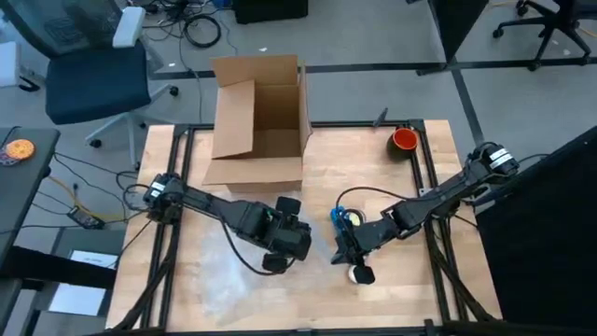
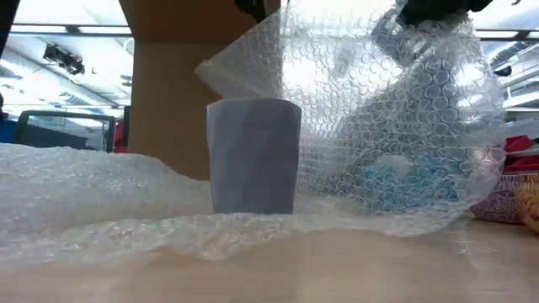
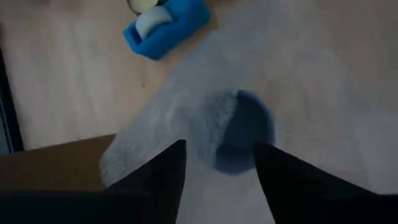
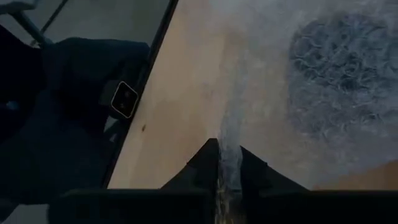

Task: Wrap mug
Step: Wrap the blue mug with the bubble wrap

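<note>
The right gripper (image 4: 228,163) pinches the bubble wrap (image 2: 404,126), lifting it beside the mug (image 2: 253,156); left gripper (image 3: 217,165) spread above; next, folding over.

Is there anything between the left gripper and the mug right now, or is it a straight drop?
Only bubble wrap. In the left wrist view the left gripper hangs open above the mug, seen through the sheet. The low view shows the right gripper, shut on the wrap's edge, lifting it beside the mug.
</note>
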Tool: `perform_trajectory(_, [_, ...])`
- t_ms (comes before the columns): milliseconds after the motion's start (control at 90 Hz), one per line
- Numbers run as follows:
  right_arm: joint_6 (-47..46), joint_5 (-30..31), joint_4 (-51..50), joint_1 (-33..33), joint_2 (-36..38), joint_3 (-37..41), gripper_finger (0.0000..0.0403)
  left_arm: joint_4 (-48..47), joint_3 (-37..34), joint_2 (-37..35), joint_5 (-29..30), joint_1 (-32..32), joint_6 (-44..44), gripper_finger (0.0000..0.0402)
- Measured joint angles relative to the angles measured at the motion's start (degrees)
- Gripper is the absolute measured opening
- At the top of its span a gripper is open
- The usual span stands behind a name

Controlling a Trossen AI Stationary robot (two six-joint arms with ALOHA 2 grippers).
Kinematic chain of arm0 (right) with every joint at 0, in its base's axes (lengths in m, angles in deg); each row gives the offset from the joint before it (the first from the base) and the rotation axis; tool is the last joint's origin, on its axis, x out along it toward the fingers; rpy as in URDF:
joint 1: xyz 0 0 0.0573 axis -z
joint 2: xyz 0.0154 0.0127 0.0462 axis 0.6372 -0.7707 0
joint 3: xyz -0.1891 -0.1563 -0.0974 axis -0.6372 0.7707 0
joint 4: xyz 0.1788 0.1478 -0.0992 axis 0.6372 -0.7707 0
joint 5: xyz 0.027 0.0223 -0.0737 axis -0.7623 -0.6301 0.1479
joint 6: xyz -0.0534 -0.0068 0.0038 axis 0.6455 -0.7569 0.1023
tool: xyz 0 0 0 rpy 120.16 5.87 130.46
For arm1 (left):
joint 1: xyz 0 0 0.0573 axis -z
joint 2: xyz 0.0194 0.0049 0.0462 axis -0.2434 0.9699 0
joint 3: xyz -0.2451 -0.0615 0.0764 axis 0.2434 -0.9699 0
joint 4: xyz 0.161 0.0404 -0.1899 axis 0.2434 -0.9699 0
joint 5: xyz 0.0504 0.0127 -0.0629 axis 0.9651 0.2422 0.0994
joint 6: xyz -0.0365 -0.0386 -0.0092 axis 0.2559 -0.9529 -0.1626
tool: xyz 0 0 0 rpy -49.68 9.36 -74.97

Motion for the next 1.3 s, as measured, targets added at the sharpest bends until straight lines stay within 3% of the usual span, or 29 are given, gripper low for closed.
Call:
perform_trajectory(233, [0.0, 0.0, 0.3, 0.0, 0.0, 0.0, 0.0000, -2.4, -3.8, -0.1, 5.7, 1.4, -0.9, 0.0227])
perform_trajectory(622, [0.1, 0.0, 0.6, 0.0, 0.0, 0.0, 0.0000, -1.1, -17.0, 0.0, 6.7, -0.9, -6.0, 0.0217])
perform_trajectory(844, [0.1, 0.0, 0.8, 0.0, 0.0, 0.0, 0.0000, 1.5, -17.3, 0.0, 6.9, 0.4, -8.8, 0.0153])
perform_trajectory(1078, [0.2, 0.0, 1.0, 0.0, 0.0, 0.0, 0.0000, 1.5, -17.3, 0.0, 6.3, 1.9, -15.0, 0.0014])
perform_trajectory(1300, [1.6, 0.0, 3.1, 0.1, 0.0, 0.0, 0.0000, 4.3, -17.3, 0.0, 3.1, 5.9, -16.9, 0.0001])
